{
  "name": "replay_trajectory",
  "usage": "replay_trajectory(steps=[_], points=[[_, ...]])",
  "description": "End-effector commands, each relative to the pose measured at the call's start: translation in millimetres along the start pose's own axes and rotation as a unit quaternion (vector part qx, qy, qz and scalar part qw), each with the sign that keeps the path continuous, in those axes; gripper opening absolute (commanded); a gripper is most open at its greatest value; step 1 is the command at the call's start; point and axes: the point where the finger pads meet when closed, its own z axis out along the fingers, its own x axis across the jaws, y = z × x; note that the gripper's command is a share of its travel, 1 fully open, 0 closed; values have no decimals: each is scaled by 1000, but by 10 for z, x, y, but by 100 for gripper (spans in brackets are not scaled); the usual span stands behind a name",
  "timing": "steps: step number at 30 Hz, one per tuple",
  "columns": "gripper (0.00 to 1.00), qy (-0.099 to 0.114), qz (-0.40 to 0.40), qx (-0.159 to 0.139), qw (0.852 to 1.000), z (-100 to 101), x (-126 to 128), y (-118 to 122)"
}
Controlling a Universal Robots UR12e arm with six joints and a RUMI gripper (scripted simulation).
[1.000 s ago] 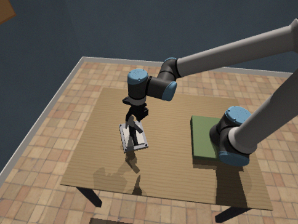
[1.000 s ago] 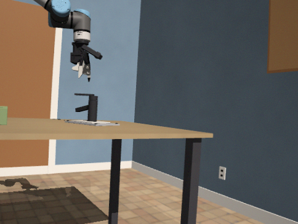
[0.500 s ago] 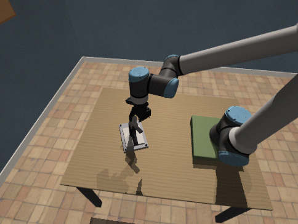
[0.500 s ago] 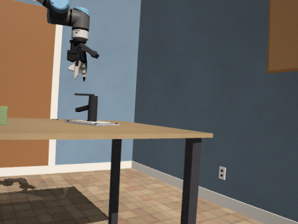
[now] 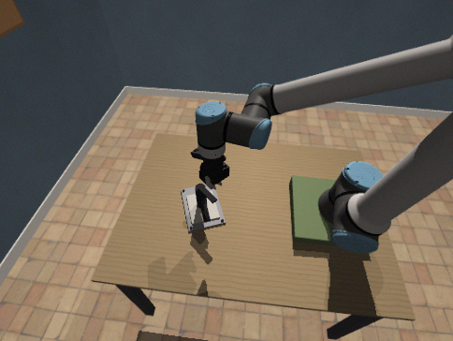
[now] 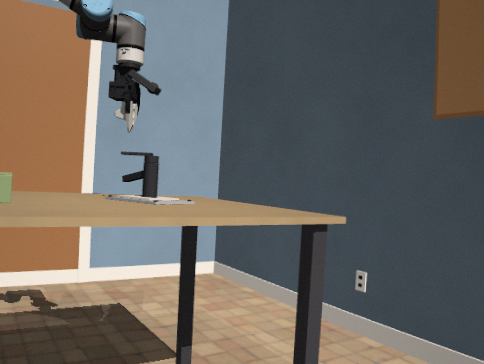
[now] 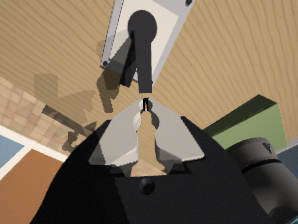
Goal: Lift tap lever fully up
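A black tap [image 5: 203, 202] [image 6: 150, 176] [image 7: 141, 21] stands upright on a grey base plate [image 5: 186, 204] [image 6: 161, 203] [image 7: 169, 21] on the wooden table [image 5: 262, 267] [image 6: 240, 216] [image 7: 225, 60]. Its lever [image 6: 134, 154] [image 7: 143, 62] lies flat and level on top of the body, above the spout [image 6: 132, 176] [image 7: 127, 72]. My gripper [image 5: 213, 181] [image 6: 131, 125] [image 7: 145, 99] is shut with nothing between the fingers. It points down and hangs a short way above the free end of the lever, not touching it.
A green block [image 5: 306, 211] [image 6: 5, 187] [image 7: 245, 120] lies on the table by the robot's base [image 5: 351, 211]. The arm's long links reach over the table's far right side. Dark walls stand behind the table.
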Motion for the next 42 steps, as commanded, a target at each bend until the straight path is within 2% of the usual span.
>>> replay_trajectory(steps=[1, 28, 29, 42], points=[[0, 0, 0, 1, 1000, -8, -3, -5], [0, 0, 0, 1, 1000, -8, -3, -5], [37, 0, 0, 1, 1000, -8, -3, -5], [37, 0, 0, 1, 1000, -8, -3, -5]])
